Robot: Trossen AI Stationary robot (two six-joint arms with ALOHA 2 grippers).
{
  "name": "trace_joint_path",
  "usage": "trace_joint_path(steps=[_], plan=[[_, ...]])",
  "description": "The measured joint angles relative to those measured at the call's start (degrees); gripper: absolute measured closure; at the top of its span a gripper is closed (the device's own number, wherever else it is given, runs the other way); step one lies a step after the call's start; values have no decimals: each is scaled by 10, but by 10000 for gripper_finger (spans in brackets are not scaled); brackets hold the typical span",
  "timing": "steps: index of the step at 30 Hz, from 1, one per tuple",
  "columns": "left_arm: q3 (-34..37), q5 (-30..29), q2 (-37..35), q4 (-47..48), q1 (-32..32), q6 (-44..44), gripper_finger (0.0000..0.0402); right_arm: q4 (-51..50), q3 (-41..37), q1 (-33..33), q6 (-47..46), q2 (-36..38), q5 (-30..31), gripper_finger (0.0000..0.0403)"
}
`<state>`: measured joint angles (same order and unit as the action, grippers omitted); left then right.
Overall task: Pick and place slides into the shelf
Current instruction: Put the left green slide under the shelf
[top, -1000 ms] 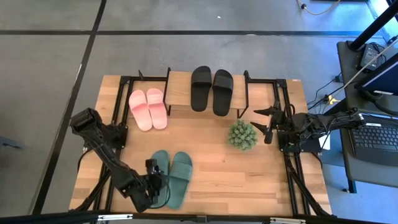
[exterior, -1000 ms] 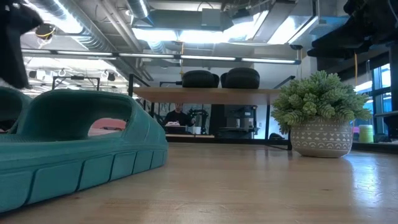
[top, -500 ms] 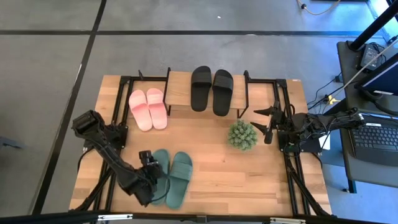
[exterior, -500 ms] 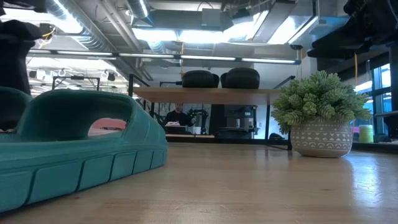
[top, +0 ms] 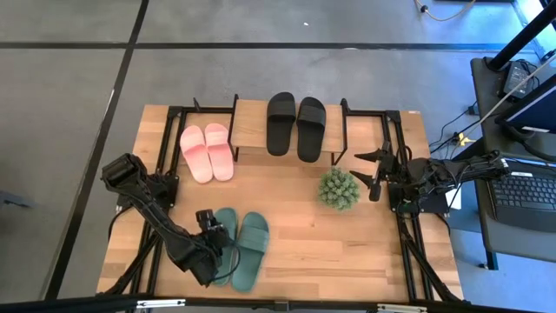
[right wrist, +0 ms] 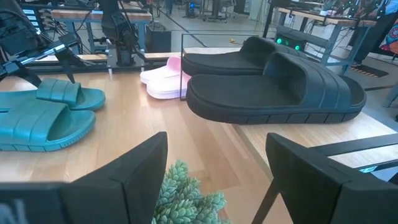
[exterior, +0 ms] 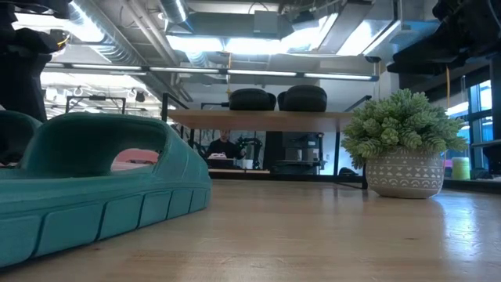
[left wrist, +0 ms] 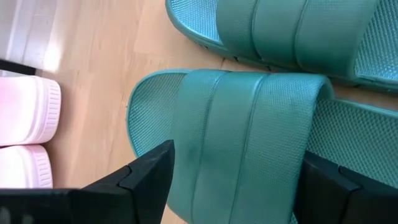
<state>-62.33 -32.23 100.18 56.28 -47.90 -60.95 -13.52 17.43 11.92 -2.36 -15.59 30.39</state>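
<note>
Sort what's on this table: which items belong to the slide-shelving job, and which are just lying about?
Job items:
- black rubber slides, already on the shelf
- pink rubber slides
- dark green rubber slides, under the open left gripper
- low wooden-topped shelf

Lying about:
- spiky green potted plant

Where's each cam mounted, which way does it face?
High: overhead, straight down; both arms, black slides on shelf.
Low: table height, level across; green slides near, plant.
Left wrist: above green slides, left gripper open astride one.
Right wrist: right gripper open, facing black slides.
Shared: green slides show in all four.
</note>
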Motion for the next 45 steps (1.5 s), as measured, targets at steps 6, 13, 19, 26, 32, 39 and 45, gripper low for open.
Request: trace_joint_path(steps=[6,13,19,26,32,39,45], plan=[[0,-1,0,-13,2,-4,138,-8,0,0,-1,0,0,130],[0,-1,0,-15,2,0,152,-8,0,0,-1,0,0,130],[0,-1,0,-15,2,1,205,-7,0,0,0,0,0,130],[0,-15,0,-15,2,2,293,-7,0,0,0,0,0,130],[0,-32,0,-6,2,2,386,-7,0,0,0,0,0,130],[-19,-54,0,47,3,15,395,-7,0,0,0,0,0,130],[-91,-122,0,179,8,46,397,-8,0,0,0,0,0,130]])
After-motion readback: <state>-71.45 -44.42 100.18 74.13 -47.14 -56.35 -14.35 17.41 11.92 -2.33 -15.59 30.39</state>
